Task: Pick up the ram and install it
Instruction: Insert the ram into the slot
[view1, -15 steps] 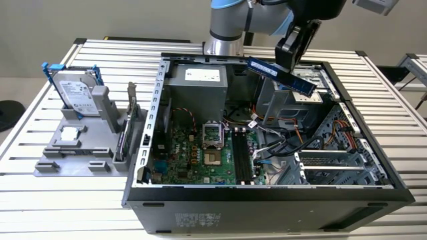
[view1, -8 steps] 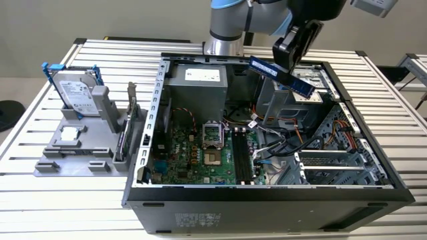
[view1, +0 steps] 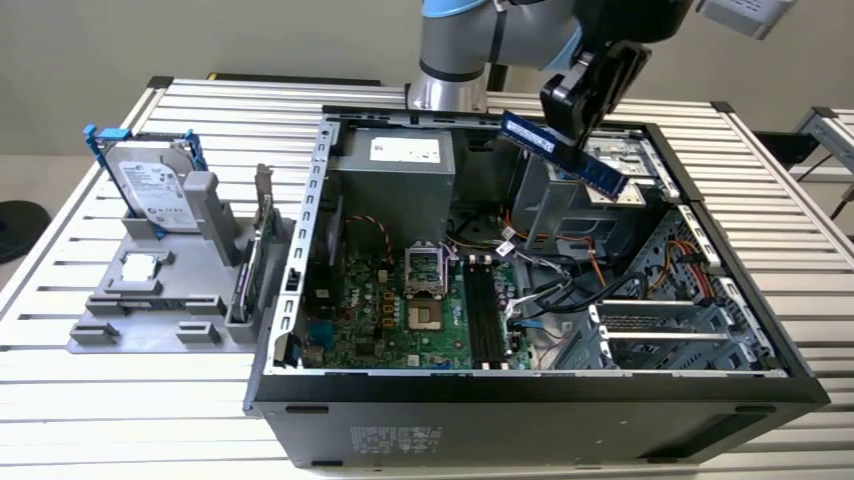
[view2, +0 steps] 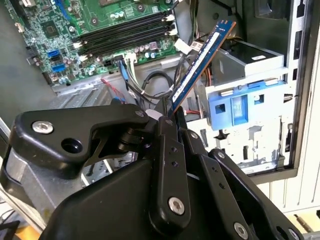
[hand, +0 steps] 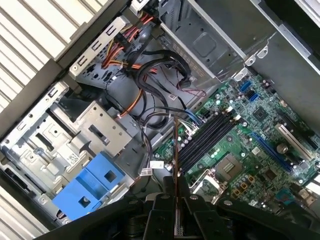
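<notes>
Part of the ram is hidden inside the clamped claw (view2: 169, 114).

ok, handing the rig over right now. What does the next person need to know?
Hand: shut on the ram, gripped partway along its length.
Ram: tilted in the air above the open case, toward the exterior view's right.
Done: ram is picked up.
Left: ram not yet seated. The memory slots on the motherboard lie below it, well apart.
</notes>
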